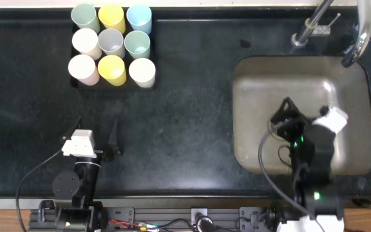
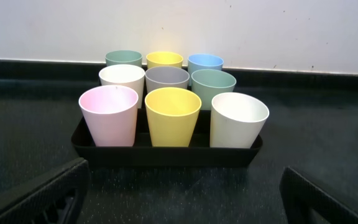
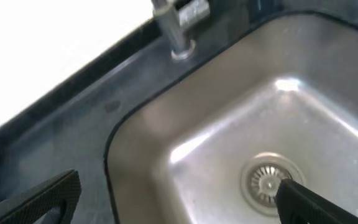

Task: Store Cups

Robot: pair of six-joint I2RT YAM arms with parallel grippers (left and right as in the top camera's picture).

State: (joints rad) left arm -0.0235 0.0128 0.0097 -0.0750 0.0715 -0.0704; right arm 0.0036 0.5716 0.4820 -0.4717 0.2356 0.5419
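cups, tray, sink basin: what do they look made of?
Cups: likely plastic, matte; opaque pastel walls with a soft, even sheen and no hard glare. Tray: black, probably plastic; dull surface, thin wall. Sink: stainless steel by the look; grey metal with bright, smeared reflections.

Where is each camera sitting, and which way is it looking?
Top view: fixed above the counter, looking straight down; shows left arm and right arm.
Left wrist view: on the left arm's wrist, looking level at the cups in their tray; open left gripper shows.
Right wrist view: on the right arm's wrist, tilted down into the sink; open right gripper shows.
Shared: top and left wrist see the cups; top and right wrist see sink and faucet.
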